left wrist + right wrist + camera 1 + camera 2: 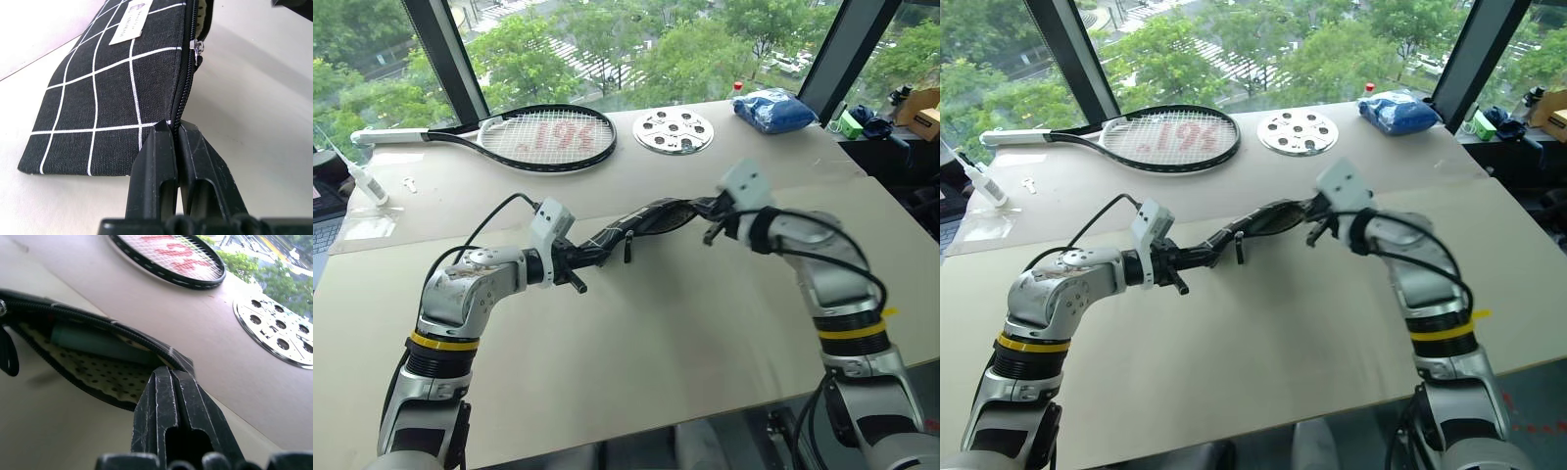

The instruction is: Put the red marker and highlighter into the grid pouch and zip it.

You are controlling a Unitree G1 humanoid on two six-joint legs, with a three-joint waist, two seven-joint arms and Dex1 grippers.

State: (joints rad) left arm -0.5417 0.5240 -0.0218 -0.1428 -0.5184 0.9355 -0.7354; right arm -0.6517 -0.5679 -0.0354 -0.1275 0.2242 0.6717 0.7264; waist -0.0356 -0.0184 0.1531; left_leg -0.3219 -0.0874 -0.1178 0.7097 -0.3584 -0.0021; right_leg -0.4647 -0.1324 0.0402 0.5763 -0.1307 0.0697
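Note:
The grid pouch (646, 220) hangs stretched between my two grippers above the table, black with white grid lines and a white label (129, 24). My left gripper (173, 128) is shut on the pouch's zipped end at the zipper seam. My right gripper (168, 372) is shut on the opposite end, where the mouth gapes open. Inside the dotted lining (98, 377) lies the highlighter (98, 345), of which the pale blue-green body shows. The zipper slider (197, 51) sits partway along, and its black pull cord (628, 250) dangles below. The red marker is hidden.
A tennis racket (538, 137) lies at the back left of the table (656, 343). A white perforated disc (674, 130) and a blue bag (773, 108) sit at the back right. A white object (367, 181) lies near the left edge.

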